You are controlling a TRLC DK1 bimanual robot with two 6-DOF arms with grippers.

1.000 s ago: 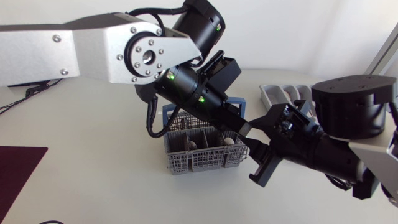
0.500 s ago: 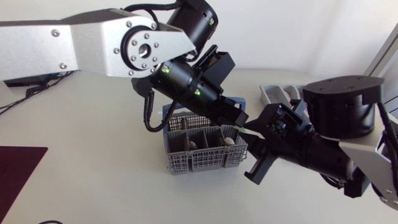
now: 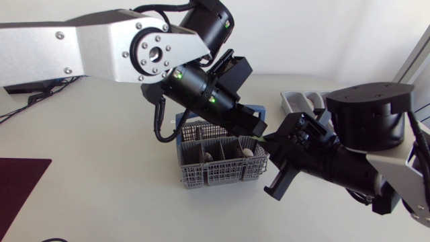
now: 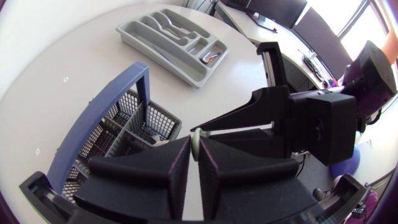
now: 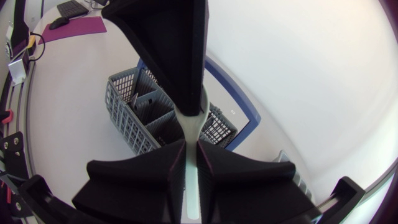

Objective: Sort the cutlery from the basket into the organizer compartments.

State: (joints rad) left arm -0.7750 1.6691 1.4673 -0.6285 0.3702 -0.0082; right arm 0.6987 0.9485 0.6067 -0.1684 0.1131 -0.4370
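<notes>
Above the right-hand end of the basket [image 3: 201,176], near the middle of the table, the two grippers meet nose to nose with one thin pale utensil [image 5: 194,118] spanning the short gap between them. The left gripper [image 4: 195,146] is pinched on its broader, rounded end and the right gripper [image 5: 191,146] is pinched on the slim handle, so this looks like a handover with both sides clamped at once. That is where the danger lies. If either arm pulls away before the other lets go, the utensil could bend, twist in the pads or be dragged out of line. If the left lets go before the right's hold is secure, the piece could swing on its narrow handle or drop into the basket or onto the table just beside it. The wedge fingers are also very close together, so a small sideways drift could knock them into each other. The organizer [image 4: 158,59] sits well apart at the far right of the table, behind the right arm, which I judge will need a wide turn to reach it. As to pose, the left arm comes in high from the left, its wrist angled down and to the right over the basket's far right corner. The right arm comes in low from the right with its wrist aimed left.
</notes>
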